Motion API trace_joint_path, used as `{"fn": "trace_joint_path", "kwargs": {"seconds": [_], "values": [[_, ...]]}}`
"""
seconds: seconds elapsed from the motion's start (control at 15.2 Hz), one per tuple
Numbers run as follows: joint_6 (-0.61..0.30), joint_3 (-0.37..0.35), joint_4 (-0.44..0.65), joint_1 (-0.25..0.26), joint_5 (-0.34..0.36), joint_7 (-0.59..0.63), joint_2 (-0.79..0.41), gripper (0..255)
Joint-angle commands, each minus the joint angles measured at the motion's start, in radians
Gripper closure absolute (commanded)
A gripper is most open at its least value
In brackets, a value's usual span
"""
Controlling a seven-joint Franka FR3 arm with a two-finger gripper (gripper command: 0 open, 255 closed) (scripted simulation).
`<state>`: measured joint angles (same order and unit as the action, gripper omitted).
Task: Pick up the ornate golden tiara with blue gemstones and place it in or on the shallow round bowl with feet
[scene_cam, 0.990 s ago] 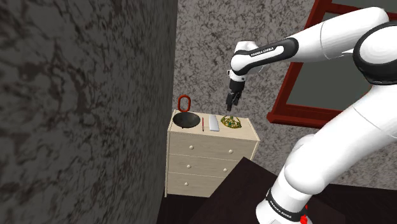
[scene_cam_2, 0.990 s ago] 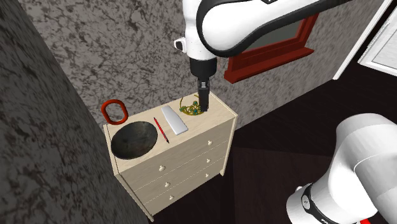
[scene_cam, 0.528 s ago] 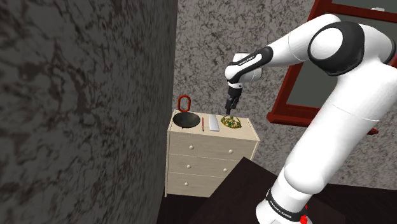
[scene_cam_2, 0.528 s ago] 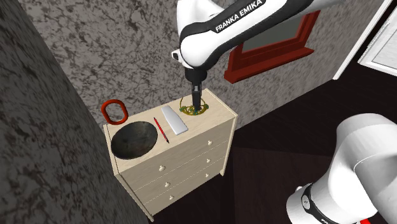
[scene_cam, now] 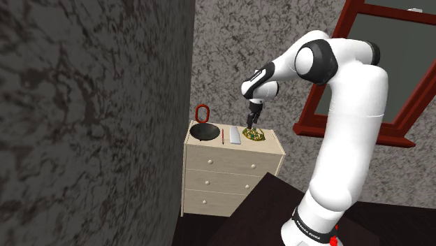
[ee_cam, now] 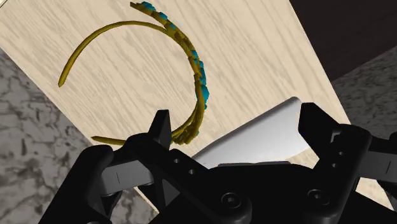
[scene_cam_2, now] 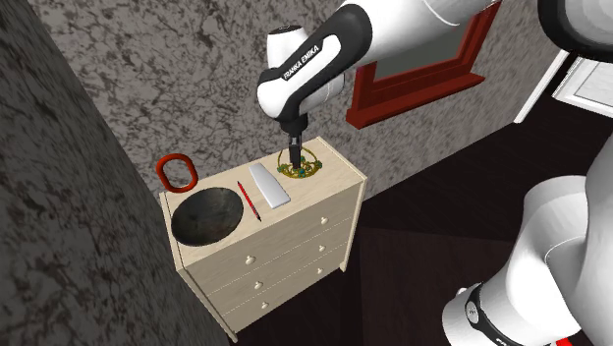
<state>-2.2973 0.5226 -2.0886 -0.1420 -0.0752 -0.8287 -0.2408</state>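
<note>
The gripper (ee_cam: 238,122) hangs spread just above the tiara (ee_cam: 203,83), which lies flat at one end of the dresser (scene_cam_2: 334,177), well apart from the dark bowl (scene_cam_2: 208,216); it should straddle the jewelled band, clear of the grey slab (ee_cam: 254,141), then close gently; the tiara is a thin open gold hoop, blue stones along one arc.
</note>
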Motion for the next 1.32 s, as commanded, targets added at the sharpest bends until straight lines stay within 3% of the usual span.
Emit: {"fn": "trace_joint_path", "kwargs": {"seconds": [0.0, 0.53, 1.06, 1.12, 1.25], "values": [[-0.019, -0.01, 0.056, -0.034, -0.05, -0.052, -0.085, 0], [-0.102, -0.039, 0.048, -0.064, -0.101, -0.088, -0.167, 0], [-0.102, -0.039, 0.048, -0.064, -0.101, -0.088, -0.166, 0], [-0.102, -0.039, 0.048, -0.064, -0.101, -0.088, -0.166, 255], [-0.102, -0.039, 0.048, -0.064, -0.101, -0.088, -0.166, 255]]}}
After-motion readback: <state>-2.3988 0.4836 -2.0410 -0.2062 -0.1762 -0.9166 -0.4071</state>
